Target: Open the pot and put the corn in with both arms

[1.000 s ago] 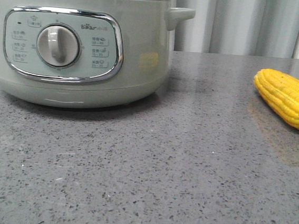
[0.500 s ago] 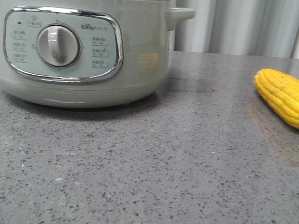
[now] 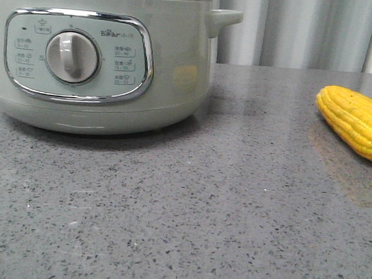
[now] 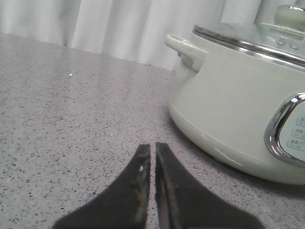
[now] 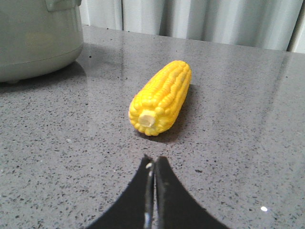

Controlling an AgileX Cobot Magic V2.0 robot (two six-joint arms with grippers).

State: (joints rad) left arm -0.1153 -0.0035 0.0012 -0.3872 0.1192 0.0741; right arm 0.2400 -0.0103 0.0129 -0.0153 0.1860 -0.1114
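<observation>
The pot (image 3: 95, 58) stands at the left of the grey counter with its lid on, dial panel facing the camera. It also shows in the left wrist view (image 4: 238, 95) and in the right wrist view (image 5: 38, 33). The corn (image 3: 359, 123) lies on the counter at the far right, also in the right wrist view (image 5: 162, 98). My left gripper (image 4: 153, 148) is shut and empty, low over the counter, short of the pot's side. My right gripper (image 5: 154, 161) is shut and empty, just short of the cob's cut end.
The grey speckled counter (image 3: 218, 215) stretches across the front. Pale curtains (image 3: 302, 29) hang behind it. The pot's small side handle (image 3: 224, 18) sticks out toward the corn, and the lid knob (image 4: 289, 16) shows at the top of the left wrist view.
</observation>
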